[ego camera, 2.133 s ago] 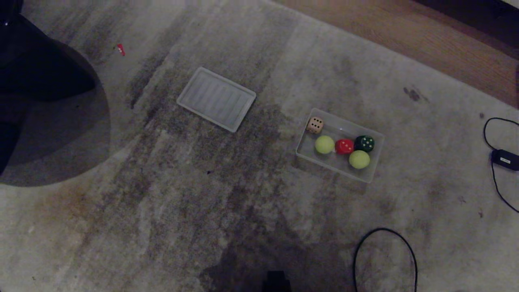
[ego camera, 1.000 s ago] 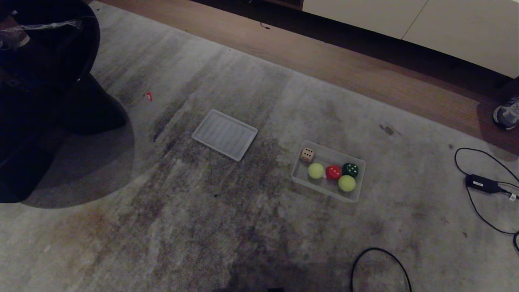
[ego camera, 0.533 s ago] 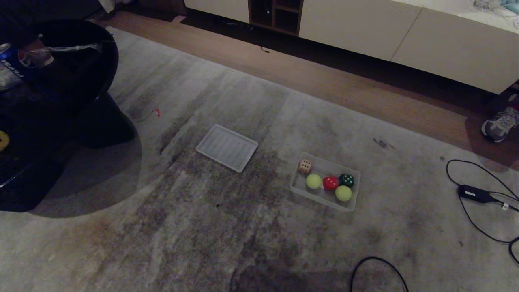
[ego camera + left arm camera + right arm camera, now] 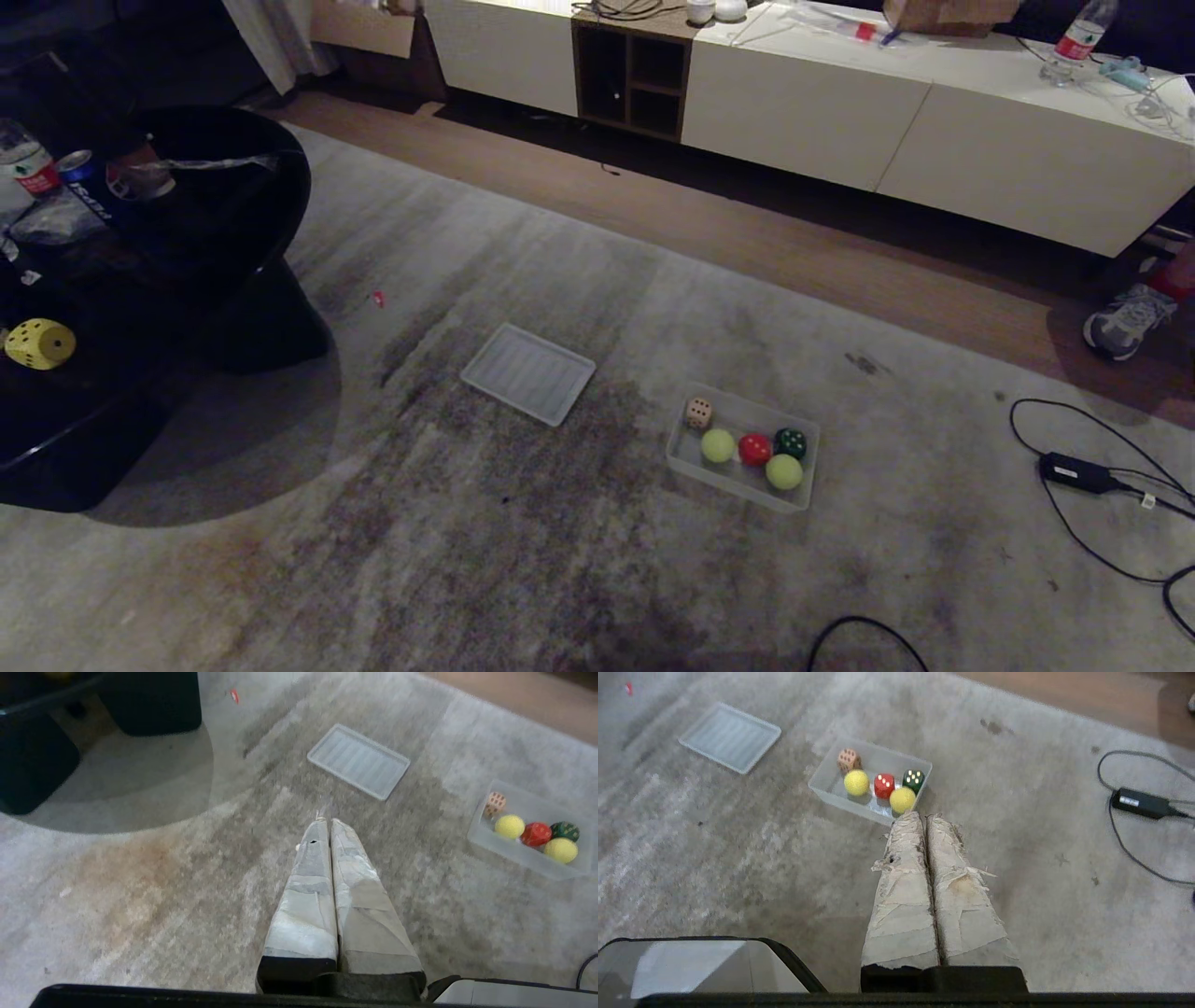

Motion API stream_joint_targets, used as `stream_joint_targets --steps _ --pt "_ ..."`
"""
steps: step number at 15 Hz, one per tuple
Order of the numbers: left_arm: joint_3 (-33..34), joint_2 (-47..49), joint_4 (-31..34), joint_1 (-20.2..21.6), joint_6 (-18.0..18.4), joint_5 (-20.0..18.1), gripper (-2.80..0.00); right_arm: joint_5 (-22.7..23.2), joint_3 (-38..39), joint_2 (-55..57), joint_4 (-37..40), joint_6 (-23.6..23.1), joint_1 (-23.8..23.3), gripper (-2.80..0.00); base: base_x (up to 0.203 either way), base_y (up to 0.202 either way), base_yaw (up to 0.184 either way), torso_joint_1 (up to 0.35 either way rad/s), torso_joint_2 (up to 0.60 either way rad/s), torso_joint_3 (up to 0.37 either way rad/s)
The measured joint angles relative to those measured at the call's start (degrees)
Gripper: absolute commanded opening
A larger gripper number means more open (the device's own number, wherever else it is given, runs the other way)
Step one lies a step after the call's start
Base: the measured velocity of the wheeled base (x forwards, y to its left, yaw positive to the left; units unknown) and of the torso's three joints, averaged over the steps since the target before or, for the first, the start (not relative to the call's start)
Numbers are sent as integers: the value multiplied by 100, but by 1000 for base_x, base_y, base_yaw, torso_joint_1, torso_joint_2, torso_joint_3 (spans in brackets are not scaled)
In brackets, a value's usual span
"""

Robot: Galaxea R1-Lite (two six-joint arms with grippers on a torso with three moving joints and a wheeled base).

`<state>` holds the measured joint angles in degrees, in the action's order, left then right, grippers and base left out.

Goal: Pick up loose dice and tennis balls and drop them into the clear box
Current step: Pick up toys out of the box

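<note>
1. Wrist views showed the left gripper [image 4: 325,821] and right gripper [image 4: 923,815] pressed together, empty, hanging above the rug [image 4: 523,560].
2. Farther out, the clear box [image 4: 808,439] held the beige die [image 4: 698,413], red die [image 4: 754,449], dark green die [image 4: 790,442] and both tennis balls [image 4: 718,445].
3. The head camera had tilted up, newly revealing the yellow die [image 4: 39,343] on the black table [image 4: 233,215], probably the last loose piece.

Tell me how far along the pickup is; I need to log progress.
Done: the clear box holds the beige die, red die, green die and two tennis balls. In hand: nothing; the left gripper and right gripper are shut and empty. Left: the yellow die on the black table.
</note>
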<state>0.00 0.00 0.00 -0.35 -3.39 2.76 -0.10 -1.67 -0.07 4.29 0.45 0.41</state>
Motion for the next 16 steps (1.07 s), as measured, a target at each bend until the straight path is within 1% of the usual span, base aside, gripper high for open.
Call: stream_joint_targets --steps 16 --pt "0 0 0 0 0 2 -280 0 0 2 -2 -1 0 -280 0 0 0 1 4 203"
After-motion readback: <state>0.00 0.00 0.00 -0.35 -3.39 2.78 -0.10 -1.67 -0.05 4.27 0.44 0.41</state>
